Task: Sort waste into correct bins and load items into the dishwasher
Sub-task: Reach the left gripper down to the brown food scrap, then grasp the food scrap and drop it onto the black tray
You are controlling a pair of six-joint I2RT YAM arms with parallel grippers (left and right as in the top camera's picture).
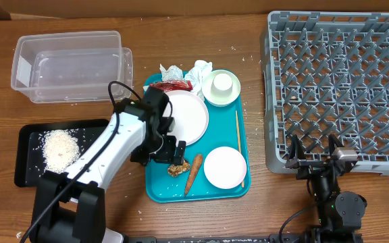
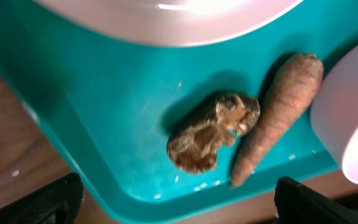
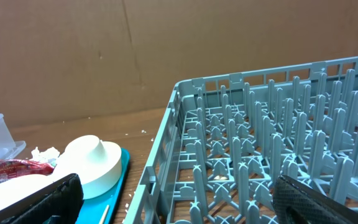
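Left gripper (image 1: pixel 171 154) hangs over the teal tray's (image 2: pixel 104 93) near edge. Fingers spread wide, nothing between them.
- Brown food lump (image 2: pixel 213 130) lies directly below, close to the near rim.
- Carrot piece (image 2: pixel 278 115) touches the lump's right side. A careless close could catch both or roll the carrot onto the table.
- Small bowl (image 2: pixel 353 118) sits just beside the carrot. The right finger could clip its rim on the way down.
- The lump looks crumbly, so a hard squeeze may break it up.

Right gripper (image 1: pixel 314 162) is also spread and empty, at the near edge of the dish rack (image 1: pixel 336 81), which holds nothing yet.

Mid-tray: large plate (image 1: pixel 184 118), and a chopstick (image 1: pixel 238 142) along the right edge.

Far edge: red wrapper (image 1: pixel 172 86) and napkins (image 1: pixel 188 71), untouched.

Black tray (image 1: pixel 29 169) on the left holds rice (image 1: pixel 61 148). The clear tub (image 1: pixel 69 64) is beyond it. Dropping the lump in the wrong bin is a risk.
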